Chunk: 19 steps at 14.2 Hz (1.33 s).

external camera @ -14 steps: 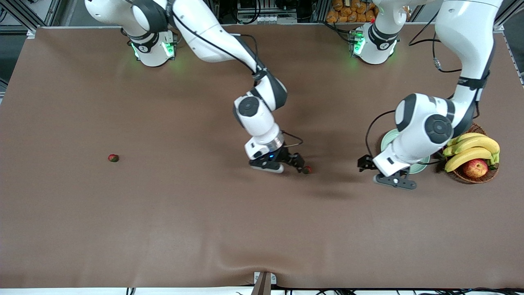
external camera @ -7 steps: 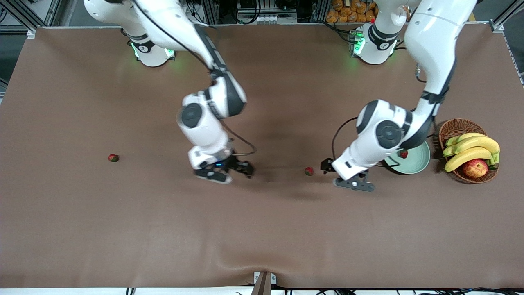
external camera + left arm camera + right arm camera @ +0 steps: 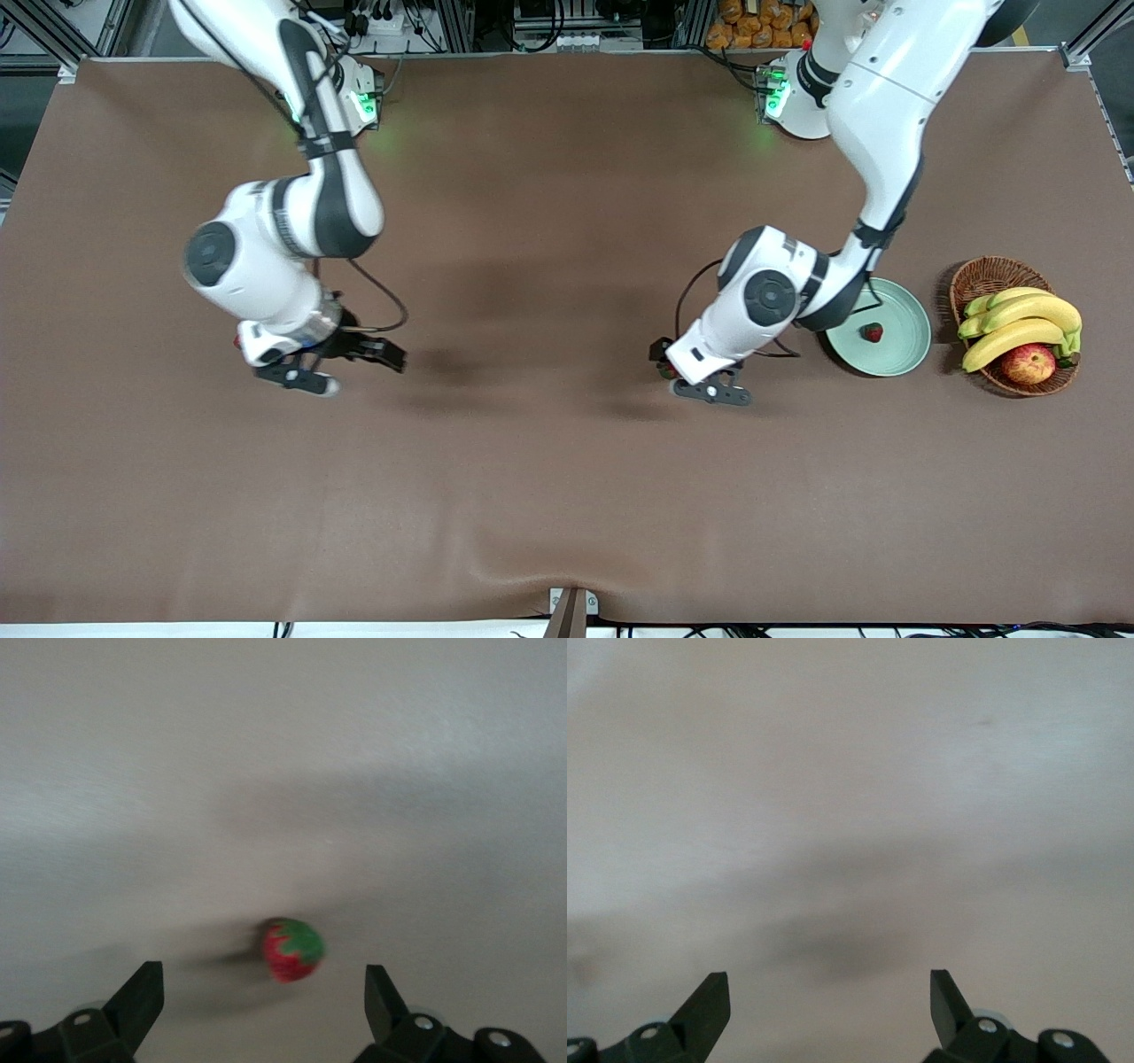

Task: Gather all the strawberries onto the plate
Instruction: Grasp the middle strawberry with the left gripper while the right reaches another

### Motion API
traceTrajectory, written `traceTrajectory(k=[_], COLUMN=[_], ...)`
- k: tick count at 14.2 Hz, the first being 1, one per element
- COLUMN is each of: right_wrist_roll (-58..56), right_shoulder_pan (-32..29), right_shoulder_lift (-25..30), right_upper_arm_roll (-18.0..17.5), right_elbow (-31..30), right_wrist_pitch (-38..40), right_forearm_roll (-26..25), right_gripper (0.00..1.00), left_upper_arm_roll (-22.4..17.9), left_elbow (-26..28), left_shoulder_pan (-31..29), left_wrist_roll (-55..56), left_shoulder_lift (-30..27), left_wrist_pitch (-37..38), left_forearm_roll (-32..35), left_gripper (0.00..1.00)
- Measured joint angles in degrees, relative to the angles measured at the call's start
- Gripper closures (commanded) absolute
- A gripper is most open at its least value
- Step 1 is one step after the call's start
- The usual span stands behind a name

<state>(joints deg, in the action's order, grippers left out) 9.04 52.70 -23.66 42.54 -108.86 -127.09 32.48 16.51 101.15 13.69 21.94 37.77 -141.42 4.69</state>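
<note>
Brown cloth covers the desk (image 3: pixel 549 496), and over its middle the left gripper (image 3: pixel 264 997) hangs with fingers (image 3: pixel 142 992) spread wide around nothing, a strawberry (image 3: pixel 292 950) lying on the cloth between them. Toward the right arm's end, the right gripper (image 3: pixel 830 997) likewise hangs with fingers (image 3: pixel 710 994) spread and empty. Another strawberry (image 3: pixel 873 332) lies in the plate (image 3: pixel 904 347), beside the basket (image 3: pixel 983 276) of bananas (image 3: pixel 1019 323) and an apple (image 3: pixel 1028 363).

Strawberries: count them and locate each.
3: one strawberry in the plate, one strawberry on the table under the left gripper. Another is partly hidden beneath the right gripper.
</note>
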Motion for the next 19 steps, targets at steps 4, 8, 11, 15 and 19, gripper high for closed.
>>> traceTrajectory(k=[4, 8, 11, 15, 19], right_wrist_roll=[-3.56, -6.68, -12.27, -18.69, -33.53], right_shoulder_pan=[-0.33, -10.39, -24.36, -39.93, -48.72], right_shoulder_lift=[-0.03, -0.22, -0.23, -0.22, -0.22], right_upper_arm_roll=[5.91, 2.58, -7.54, -22.42, -30.13], right_elbow=[-0.75, -1.25, -1.1, -0.87, -0.86], right_wrist_pitch=[4.21, 4.49, 3.91, 3.3, 3.29], right_forearm_roll=[-6.43, -14.28, -19.72, -27.1, -29.11], right_gripper=[0.0, 0.0, 0.0, 0.0, 0.0], left_upper_arm_roll=[-0.51, -0.99, -1.0, -1.0, -1.0], left_elbow=[-1.28, -1.68, -1.91, -2.15, -2.26], left_shoulder_pan=[1.8, 1.77, 1.78, 1.79, 1.79], left_wrist_roll=[2.9, 2.9, 2.9, 2.9, 2.9], left_shoulder_lift=[1.54, 2.18, 3.22, 3.88, 3.94], left_wrist_pitch=[-0.22, -1.16, -2.23, -2.45, -2.47], left_forearm_roll=[3.81, 4.67, 5.04, 5.06, 5.06], left_gripper=[0.23, 0.27, 0.31, 0.65, 0.9])
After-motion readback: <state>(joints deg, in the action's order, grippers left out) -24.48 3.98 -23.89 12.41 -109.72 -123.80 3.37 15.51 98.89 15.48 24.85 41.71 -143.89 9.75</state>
